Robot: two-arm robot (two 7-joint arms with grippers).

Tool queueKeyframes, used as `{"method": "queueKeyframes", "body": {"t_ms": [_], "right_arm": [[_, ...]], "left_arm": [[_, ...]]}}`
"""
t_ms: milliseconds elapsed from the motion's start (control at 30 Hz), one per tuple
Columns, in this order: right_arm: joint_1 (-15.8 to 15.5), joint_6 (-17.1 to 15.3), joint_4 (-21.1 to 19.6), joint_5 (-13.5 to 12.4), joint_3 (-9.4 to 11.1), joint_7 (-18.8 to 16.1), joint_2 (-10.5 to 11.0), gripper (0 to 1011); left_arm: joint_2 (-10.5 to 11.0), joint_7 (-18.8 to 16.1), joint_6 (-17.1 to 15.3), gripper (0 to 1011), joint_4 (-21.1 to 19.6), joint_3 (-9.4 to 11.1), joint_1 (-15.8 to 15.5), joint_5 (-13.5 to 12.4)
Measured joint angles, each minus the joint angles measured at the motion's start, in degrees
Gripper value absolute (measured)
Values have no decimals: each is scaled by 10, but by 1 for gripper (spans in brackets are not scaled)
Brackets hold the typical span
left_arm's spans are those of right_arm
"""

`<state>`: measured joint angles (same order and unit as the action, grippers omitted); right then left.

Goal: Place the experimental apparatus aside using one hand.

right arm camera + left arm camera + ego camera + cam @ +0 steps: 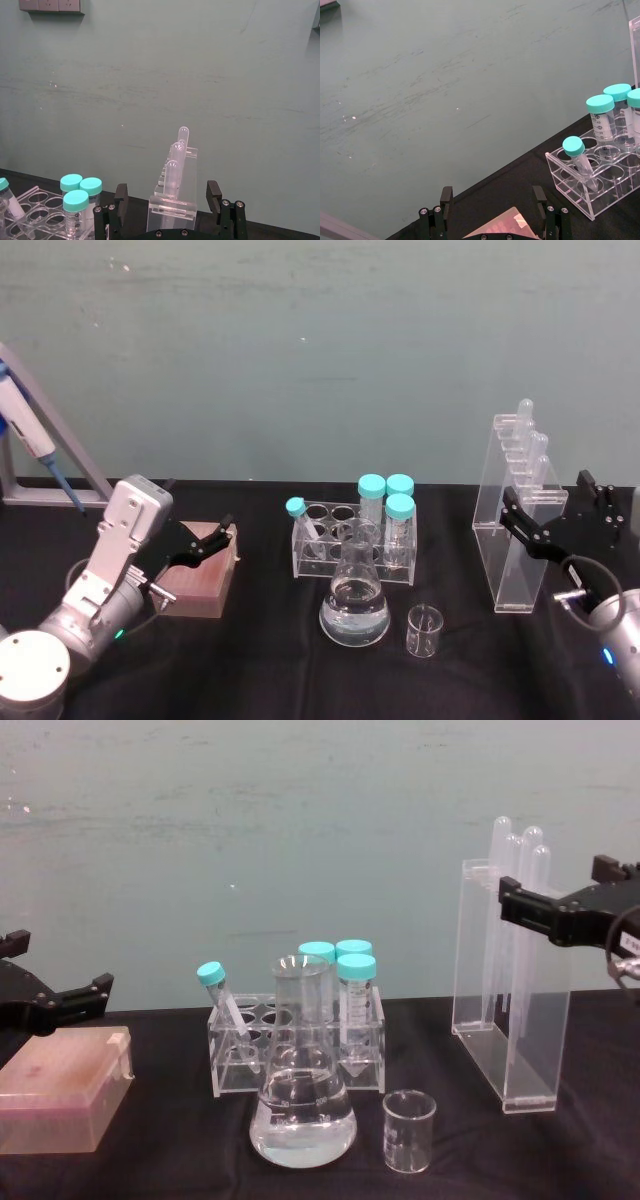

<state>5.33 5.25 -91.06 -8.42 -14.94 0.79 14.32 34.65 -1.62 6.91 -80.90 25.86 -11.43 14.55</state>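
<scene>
The tall clear acrylic stand of pipettes (515, 540) (510, 1020) stands upright at the table's right. My right gripper (548, 492) (555, 880) is open at its upper part, on its right side, holding nothing. In the right wrist view the stand (175, 200) shows just ahead of that gripper (167, 189), centred between the spread fingers. The conical flask with clear liquid (354, 610) (303, 1110) and the small glass beaker (424, 630) (408, 1130) sit side by side at the front centre. My left gripper (200, 538) (492, 195) (60, 965) hovers open at the left.
A clear rack of teal-capped tubes (350, 540) (600, 185) (50, 210) (300, 1030) stands behind the flask. A pink box (200, 580) (60, 1100) lies under the left gripper. A pipettor on a stand (25, 430) leans at the far left. The wall is close behind.
</scene>
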Motion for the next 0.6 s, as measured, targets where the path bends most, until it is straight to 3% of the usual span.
{"method": "queueKeyframes", "body": {"t_ms": [600], "right_arm": [[17,-15,32,28,16,3,-44,1003]], "left_arm": [[0,0,0,1000,0,0,0,0]]}}
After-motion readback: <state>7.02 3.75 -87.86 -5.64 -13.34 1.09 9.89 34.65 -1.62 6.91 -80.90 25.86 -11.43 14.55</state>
